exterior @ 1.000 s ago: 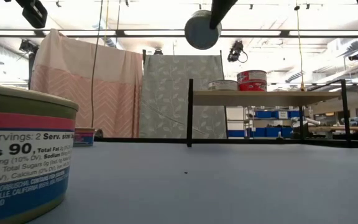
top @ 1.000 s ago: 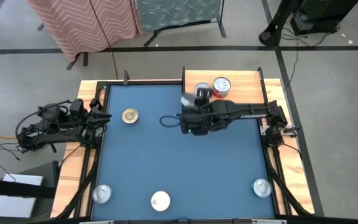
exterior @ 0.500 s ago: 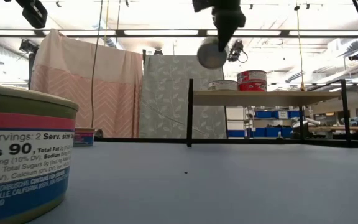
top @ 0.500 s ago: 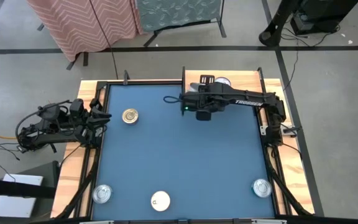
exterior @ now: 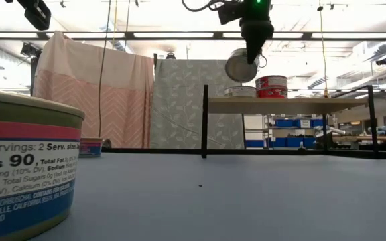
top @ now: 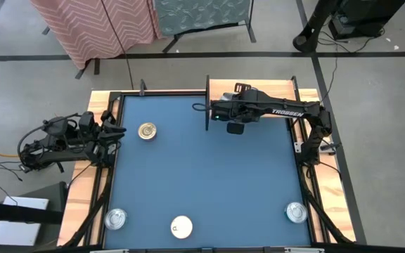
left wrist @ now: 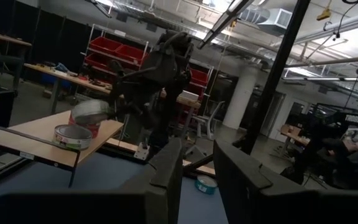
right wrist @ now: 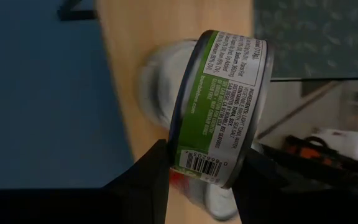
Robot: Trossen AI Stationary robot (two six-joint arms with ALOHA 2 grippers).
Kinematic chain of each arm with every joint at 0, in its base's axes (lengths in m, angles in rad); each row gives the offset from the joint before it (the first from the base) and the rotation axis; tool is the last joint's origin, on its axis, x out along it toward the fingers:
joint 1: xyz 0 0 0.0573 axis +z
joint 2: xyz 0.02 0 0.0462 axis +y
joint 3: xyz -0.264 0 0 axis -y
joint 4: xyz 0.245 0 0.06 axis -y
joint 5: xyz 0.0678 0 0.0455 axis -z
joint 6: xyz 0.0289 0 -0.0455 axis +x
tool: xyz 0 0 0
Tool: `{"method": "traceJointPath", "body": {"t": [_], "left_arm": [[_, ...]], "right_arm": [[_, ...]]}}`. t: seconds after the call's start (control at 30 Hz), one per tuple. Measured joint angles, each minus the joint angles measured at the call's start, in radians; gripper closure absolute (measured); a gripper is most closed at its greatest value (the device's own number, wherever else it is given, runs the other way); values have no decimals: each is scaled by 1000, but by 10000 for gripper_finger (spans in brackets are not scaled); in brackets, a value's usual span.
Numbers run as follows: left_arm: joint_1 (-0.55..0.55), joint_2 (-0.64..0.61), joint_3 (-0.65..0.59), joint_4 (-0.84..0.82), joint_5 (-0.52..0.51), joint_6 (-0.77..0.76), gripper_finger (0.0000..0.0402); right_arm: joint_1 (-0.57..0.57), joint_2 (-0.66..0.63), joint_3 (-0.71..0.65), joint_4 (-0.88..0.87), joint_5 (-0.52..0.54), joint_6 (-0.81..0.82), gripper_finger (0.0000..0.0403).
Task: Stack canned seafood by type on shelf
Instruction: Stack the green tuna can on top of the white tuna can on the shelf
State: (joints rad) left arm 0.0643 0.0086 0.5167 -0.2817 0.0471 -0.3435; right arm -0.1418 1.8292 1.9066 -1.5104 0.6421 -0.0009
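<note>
My right gripper [exterior: 249, 55] is shut on a green-labelled tin of canned seafood [right wrist: 222, 106], which hangs tilted over the left end of the shelf [exterior: 287, 104]. On the light-wood plank a silver tin [exterior: 240, 92] and two stacked red tins [exterior: 271, 86] rest on their bottoms. On the blue table lie a gold-lidded tin [top: 146, 131], a white-lidded tin [top: 181, 226] and two silver tins [top: 115, 219] [top: 296, 211]. At the table's left edge my left gripper [left wrist: 204, 180] stands open, holding nothing. My right gripper pinches the tin between its two fingers [right wrist: 148, 180], one on each flat end close to the rim [right wrist: 180, 152], with the side label between them. The fingers slant down from above. The tin [exterior: 241, 65] is on edge, tilted, and clear above the silver tin on the shelf.
Dark uprights [exterior: 205, 120] stand at the shelf's ends. A pink-and-blue labelled tin [exterior: 25, 167] sits very close to the low camera. Wooden rails [top: 90, 176] run along the table's sides. The middle of the blue surface [top: 209, 176] is bare.
My right gripper has carried the green-labelled tin toward the table's far edge and out over the shelf, sinking a little and tipping further down. The tin now hangs just above the shelf's silver tin. My left arm has kept still.
</note>
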Motion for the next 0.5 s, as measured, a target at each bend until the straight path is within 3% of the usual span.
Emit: {"method": "traceJointPath", "body": {"t": [0.5], "left_arm": [[0,0,0,1,0,-8,307]], "right_arm": [[-30,-2,-112,113,18,-37,261]]}}
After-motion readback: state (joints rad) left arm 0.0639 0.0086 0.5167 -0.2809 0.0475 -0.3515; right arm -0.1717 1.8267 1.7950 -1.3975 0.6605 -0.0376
